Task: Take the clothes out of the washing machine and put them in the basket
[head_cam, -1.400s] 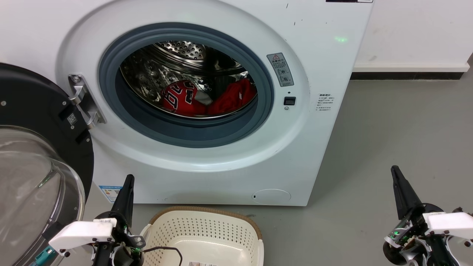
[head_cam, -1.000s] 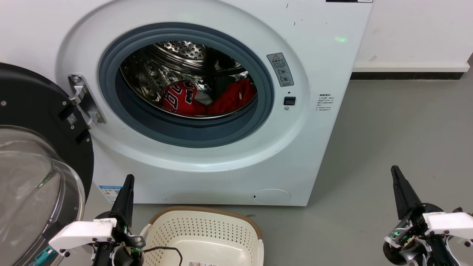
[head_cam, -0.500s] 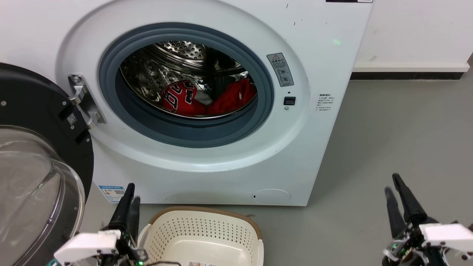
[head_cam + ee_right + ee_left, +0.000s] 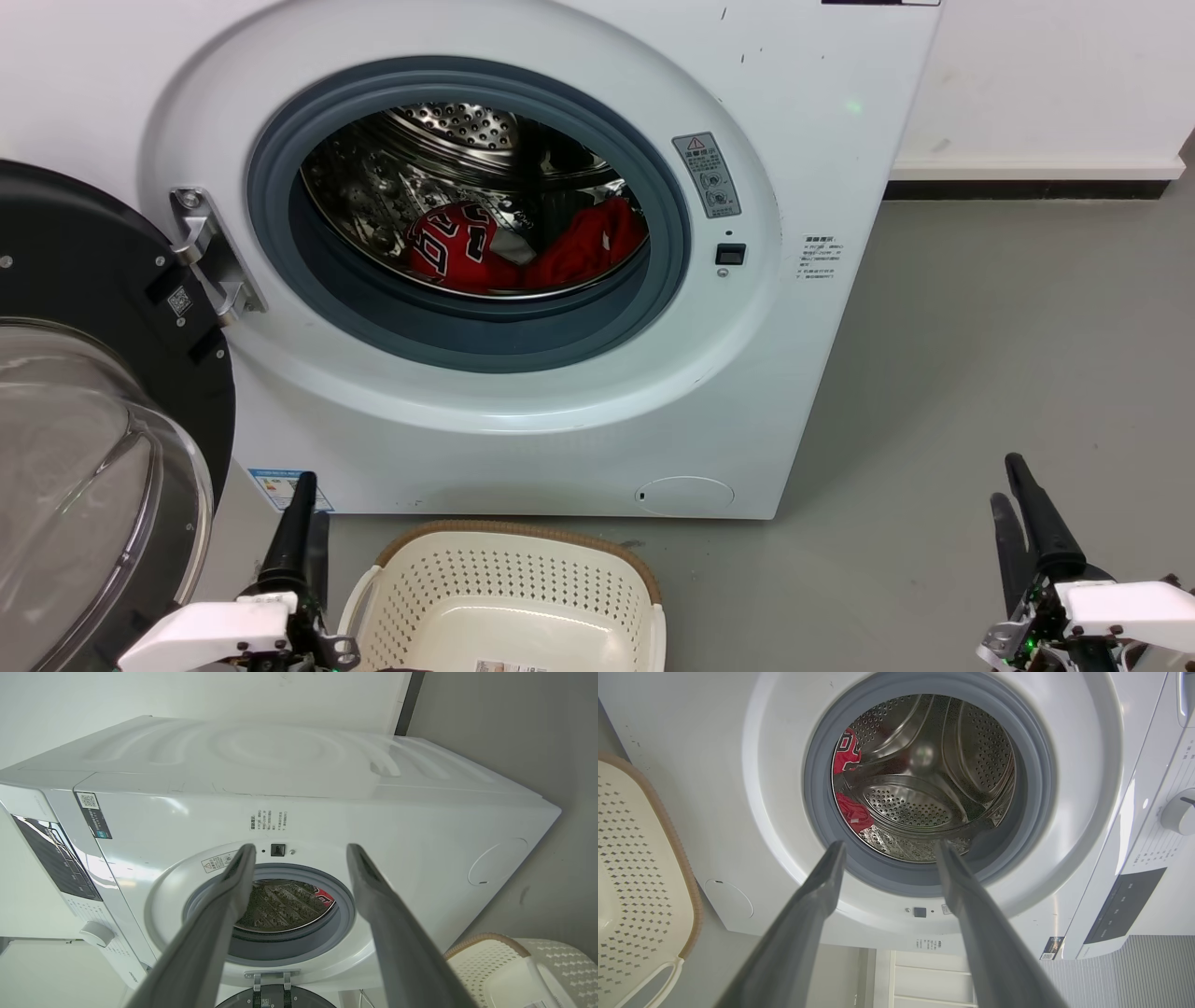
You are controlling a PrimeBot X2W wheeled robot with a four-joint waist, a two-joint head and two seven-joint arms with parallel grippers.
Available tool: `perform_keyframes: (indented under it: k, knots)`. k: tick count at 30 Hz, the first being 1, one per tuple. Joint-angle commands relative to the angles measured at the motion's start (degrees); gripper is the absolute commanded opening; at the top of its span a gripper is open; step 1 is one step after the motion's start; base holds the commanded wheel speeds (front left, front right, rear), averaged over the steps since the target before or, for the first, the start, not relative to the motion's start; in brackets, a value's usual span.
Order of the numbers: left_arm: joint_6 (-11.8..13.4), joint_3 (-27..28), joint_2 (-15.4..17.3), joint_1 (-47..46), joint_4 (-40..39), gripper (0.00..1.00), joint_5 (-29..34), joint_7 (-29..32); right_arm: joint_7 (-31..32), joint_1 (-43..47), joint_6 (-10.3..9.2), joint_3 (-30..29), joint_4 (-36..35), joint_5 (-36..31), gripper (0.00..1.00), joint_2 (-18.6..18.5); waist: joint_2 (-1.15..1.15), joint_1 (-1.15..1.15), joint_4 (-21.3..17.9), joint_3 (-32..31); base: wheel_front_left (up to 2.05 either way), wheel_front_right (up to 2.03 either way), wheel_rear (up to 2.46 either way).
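1. While the clothes [image 4: 476, 266] lie deep in the drum [image 4: 448, 131], far ahead of either gripper, no part of the task is done. The numbered jersey [image 4: 448, 238] rests against the plainer red garment [image 4: 593, 243] on the drum floor.
2. The washing machine [image 4: 523, 411] has its glass door [image 4: 93, 420] swung wide, off the left gripper's [image 4: 311, 499] outer side, so the porthole is free to reach through.
3. The basket [image 4: 509, 537] sits on the floor just beside the left gripper, on its inner side, and well apart from the right gripper [image 4: 1005, 481]. No red cloth shows in it.
4. Both grippers hang low with fingers spread and nothing between them, pointing at the machine. As I judge it, everything remains: reach in, grasp, carry and drop, for each garment.
5. The head view gives both garments side by side. The left wrist view catches two red slivers at the porthole's edge and adds a knob [image 4: 1176, 812] and a dark control panel [image 4: 1122, 905]. The right wrist view shows a scrap of jersey and the machine's side.
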Motion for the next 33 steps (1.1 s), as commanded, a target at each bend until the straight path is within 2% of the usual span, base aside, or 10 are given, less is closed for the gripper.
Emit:
perform_keyframes:
  k: [1, 7, 15, 20, 28, 33]
  knots:
    - [0.0, 0.6, 0.1, -0.7, -1.1, 1.0, 0.7, -0.6, -0.6, -0.7, 0.0, -0.4, -0.8, -1.7, 1.0, -0.1, 0.0, 0.0, 0.0, 0.0, 0.0, 0.0, 0.0]
    - [0.0, 2.7, 0.1, -0.6, -1.2, 1.0, 5.3, -2.1, -2.1, -0.8, 0.0, -1.7, -1.7, -8.7, 1.0, -0.1, 0.0, 0.0, 0.0, 0.1, 0.0, 0.0, 0.0]
    - [0.6, 6.0, 0.1, -1.0, -6.0, 1.0, 15.1, -4.0, -4.0, -0.7, 0.0, -2.1, -6.2, -22.8, 1.0, -0.1, 0.0, 0.0, -0.1, 0.3, 0.0, 0.0, 0.0]
    - [2.9, 6.0, 0.1, -0.8, -10.6, 1.0, 21.2, -5.1, -5.1, -0.4, 0.0, -0.8, -10.2, -33.2, 1.0, -0.1, 0.0, 0.0, -0.1, 0.4, 0.0, 0.0, 0.0]
    - [7.6, 2.5, 0.2, 0.6, -17.9, 1.0, 33.1, -6.7, -6.7, -0.1, 0.0, 0.2, -15.2, -45.0, 1.0, -0.1, 0.0, 0.0, -0.2, 0.6, 0.0, 0.0, 0.0]
    - [10.4, 0.0, 0.2, 1.7, -20.5, 1.0, 38.0, -7.7, -7.7, 0.5, 0.0, 1.3, -17.2, -50.6, 1.0, -0.1, 0.0, 0.0, -0.3, 0.6, 0.0, 0.0, 0.0]
